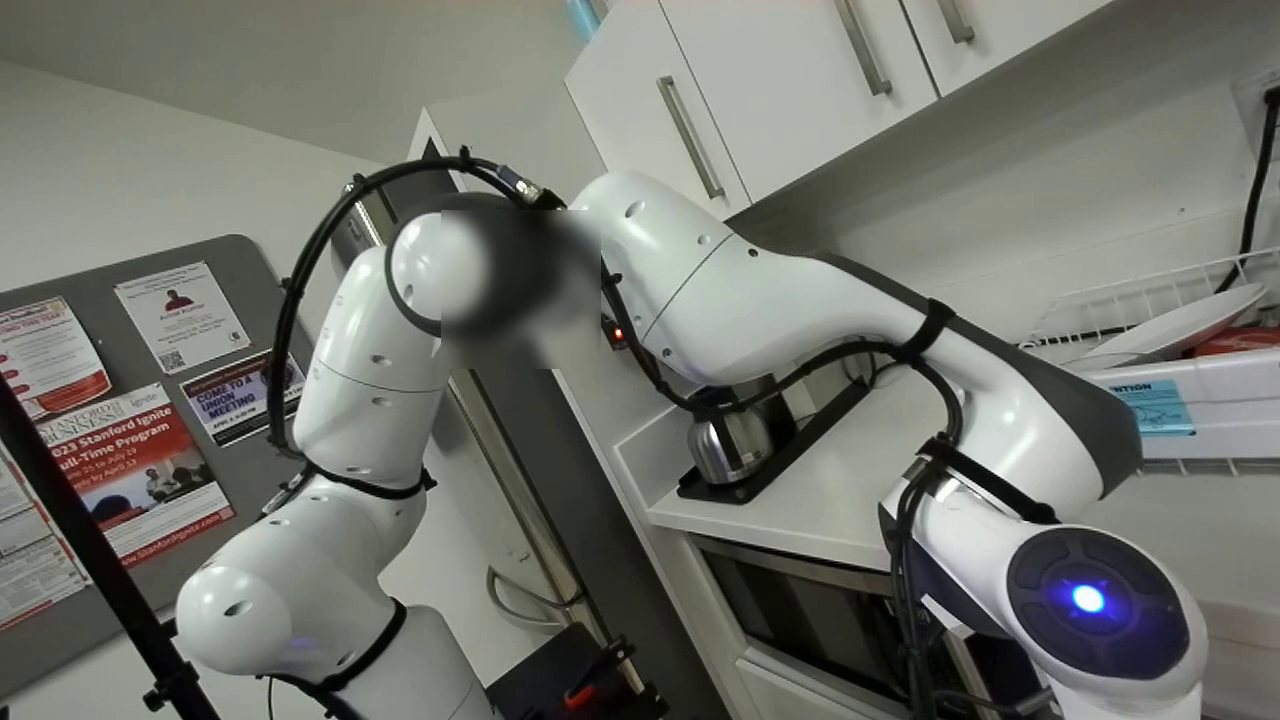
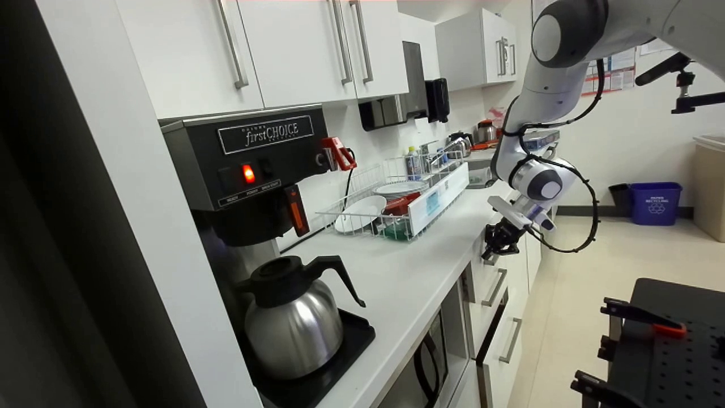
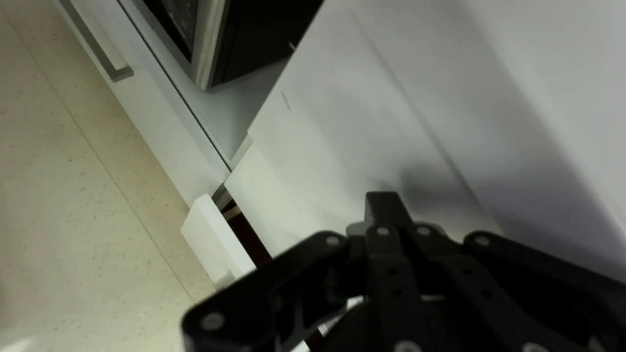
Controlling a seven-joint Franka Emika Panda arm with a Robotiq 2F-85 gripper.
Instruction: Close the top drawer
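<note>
Jaws: my gripper point(image 3: 391, 210) has its fingers pressed together, nothing visible between them. Top drawer point(image 3: 313, 127): I read it as the broad white front just beyond the tips in the wrist view, below the edge of the countertop point(image 2: 391, 277) and next to the microwave point(image 3: 208, 44). From the jaws it lies ahead, spreading up and left in that frame; in an exterior view my only arm point(image 2: 538, 105) is on the room side, gripper angled down at the fronts, so no nearer hand to pick. Touching the front or just short of it: can't tell.

Front faces out over the floor point(image 3: 98, 234). Long axis seems to run level, along the countertop edge, a diagonal from upper left to lower right in my wrist view. Closing travel should be square to that, straight in under the countertop; I judge a push with bunched tips will do, no grasp needed. How far out it sits I can't tell. The lower drawer point(image 3: 210, 239) is plainly ajar, dark gap above it, so I'd avoid dipping that way. Slanted push may skid.
</note>
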